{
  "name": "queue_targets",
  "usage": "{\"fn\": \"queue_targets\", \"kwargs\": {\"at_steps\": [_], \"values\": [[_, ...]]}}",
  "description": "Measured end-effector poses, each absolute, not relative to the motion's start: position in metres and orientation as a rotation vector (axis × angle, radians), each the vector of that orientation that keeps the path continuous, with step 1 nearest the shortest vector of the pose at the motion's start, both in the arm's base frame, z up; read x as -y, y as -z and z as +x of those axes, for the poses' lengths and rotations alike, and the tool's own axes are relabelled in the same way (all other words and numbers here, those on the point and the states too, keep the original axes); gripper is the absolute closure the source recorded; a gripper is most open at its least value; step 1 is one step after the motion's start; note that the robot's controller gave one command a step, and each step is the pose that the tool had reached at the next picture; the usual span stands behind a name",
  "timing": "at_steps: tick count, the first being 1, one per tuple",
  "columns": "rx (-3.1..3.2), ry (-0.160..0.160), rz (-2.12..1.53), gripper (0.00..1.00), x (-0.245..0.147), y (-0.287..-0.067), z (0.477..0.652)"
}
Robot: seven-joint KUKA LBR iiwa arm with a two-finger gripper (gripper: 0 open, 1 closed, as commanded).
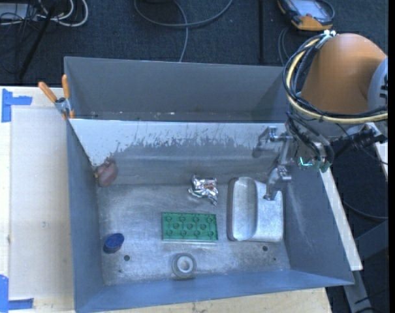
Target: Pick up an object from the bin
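Gripper at right wall of grey bin, jaws spread, poised over silver oblong dish lying by that wall, crumpled foil and green studded plate toward the middle

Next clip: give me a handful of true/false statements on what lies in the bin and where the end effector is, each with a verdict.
1. The green studded plate lies flat on the floor of the bin, left of the silvery oblong dish. True.
2. The end effector holds the crumpled foil. False: the foil lies on the floor left of the dish, and the open fingers have nothing between them.
3. The blue cap lies by the right wall. False: it is near the front left corner.
4. The grey ring lies in front of the green plate. True.
5. The brownish lump sits on the green plate. False: it rests against the left wall.
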State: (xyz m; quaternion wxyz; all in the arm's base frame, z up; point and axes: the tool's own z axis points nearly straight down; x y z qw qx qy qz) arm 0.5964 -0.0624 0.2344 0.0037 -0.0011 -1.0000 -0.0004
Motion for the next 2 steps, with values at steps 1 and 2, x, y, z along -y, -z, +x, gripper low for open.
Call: {"fn": "queue_targets", "kwargs": {"at_steps": [1, 2], "values": [[3.135, -0.006, 0.194, 0.00, -0.0171, -0.0734, 0.6089], [3.142, -0.003, 0.192, 1.00, -0.0174, -0.0807, 0.6117]]}}
